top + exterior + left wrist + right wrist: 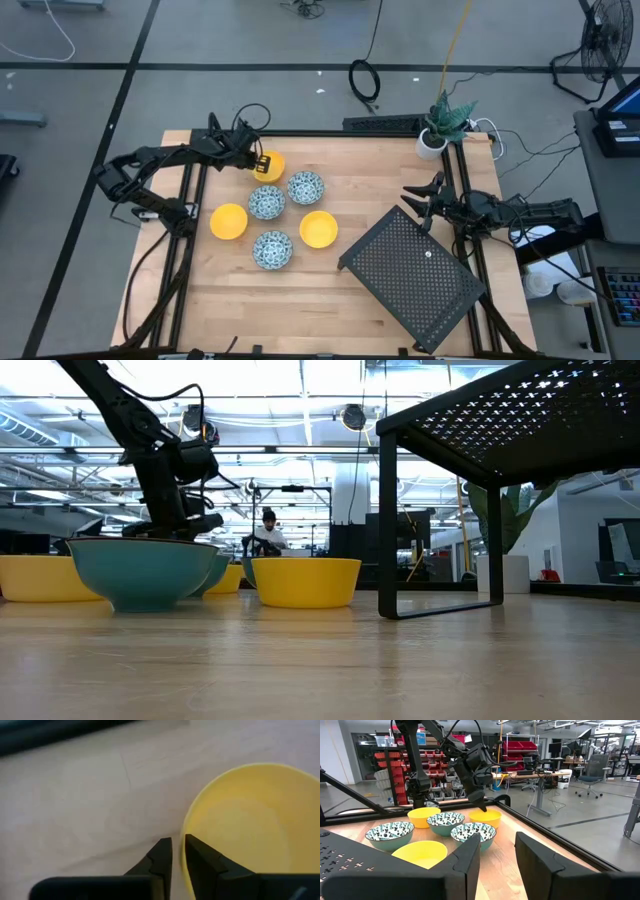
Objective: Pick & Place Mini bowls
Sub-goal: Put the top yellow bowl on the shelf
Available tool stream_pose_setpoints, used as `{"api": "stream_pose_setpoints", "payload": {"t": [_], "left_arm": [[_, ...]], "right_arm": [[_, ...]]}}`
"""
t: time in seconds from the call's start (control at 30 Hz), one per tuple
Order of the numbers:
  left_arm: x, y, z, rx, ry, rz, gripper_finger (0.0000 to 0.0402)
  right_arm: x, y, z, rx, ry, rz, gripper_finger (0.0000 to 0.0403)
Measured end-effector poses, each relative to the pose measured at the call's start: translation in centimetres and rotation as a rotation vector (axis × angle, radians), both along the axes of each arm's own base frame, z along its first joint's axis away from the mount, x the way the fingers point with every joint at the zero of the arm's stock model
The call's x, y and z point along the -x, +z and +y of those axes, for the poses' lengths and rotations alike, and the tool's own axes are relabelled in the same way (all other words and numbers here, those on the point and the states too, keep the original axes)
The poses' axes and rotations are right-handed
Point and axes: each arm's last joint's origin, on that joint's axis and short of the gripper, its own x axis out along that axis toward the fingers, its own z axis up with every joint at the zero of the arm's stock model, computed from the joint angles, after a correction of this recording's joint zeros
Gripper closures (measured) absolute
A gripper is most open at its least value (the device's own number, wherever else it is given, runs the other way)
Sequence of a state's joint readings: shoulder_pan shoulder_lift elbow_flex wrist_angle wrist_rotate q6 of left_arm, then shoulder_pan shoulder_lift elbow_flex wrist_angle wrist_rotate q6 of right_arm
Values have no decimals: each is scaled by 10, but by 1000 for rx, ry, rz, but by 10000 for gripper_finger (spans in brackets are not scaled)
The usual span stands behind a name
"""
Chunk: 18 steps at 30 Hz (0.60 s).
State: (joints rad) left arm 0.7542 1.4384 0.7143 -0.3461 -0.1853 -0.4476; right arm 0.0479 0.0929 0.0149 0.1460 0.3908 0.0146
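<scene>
Six mini bowls stand on the wooden table. Three are blue-and-white patterned [306, 187] [266, 202] [272, 249] and two plain yellow ones [229, 221] [318, 228] sit among them. The third yellow bowl [270, 166] is the far-left one, and my left gripper [256, 163] is closing on its rim. In the left wrist view this bowl [245, 825] fills the frame's right half. My right gripper [415, 205] stands open near the table's right edge, level, with nothing between its fingers [497, 855]. My left gripper straddles the yellow bowl's rim [183, 827] on the side toward the table's left edge. One finger [200, 860] is inside the bowl and the other [159, 856] outside. The fingers slant down from above and from the left. The bowl stands upright, its base on the table [485, 817].
A black perforated metal rack [410, 275] stands on the right half of the table, close to my right gripper. A white plant pot [432, 140] sits at the far right corner. Bare wood [300, 310] lies along the near edge. A person [268, 532] is seated far behind the table.
</scene>
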Motion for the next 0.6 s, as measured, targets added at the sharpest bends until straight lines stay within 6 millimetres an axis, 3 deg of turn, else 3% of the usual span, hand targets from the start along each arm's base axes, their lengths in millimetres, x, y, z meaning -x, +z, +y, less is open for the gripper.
{"api": "stream_pose_setpoints", "payload": {"t": [0.1,0.37,0.6], "left_arm": [[-5,2,-1,-71,-33,27,391],[-22,21,-4,-281,-100,-44,398],[-30,52,-22,-449,-162,-124,399]], "right_arm": [[0,0,0,0,0,0,293],[0,0,0,0,0,0,293],[0,0,0,0,0,1,293]]}}
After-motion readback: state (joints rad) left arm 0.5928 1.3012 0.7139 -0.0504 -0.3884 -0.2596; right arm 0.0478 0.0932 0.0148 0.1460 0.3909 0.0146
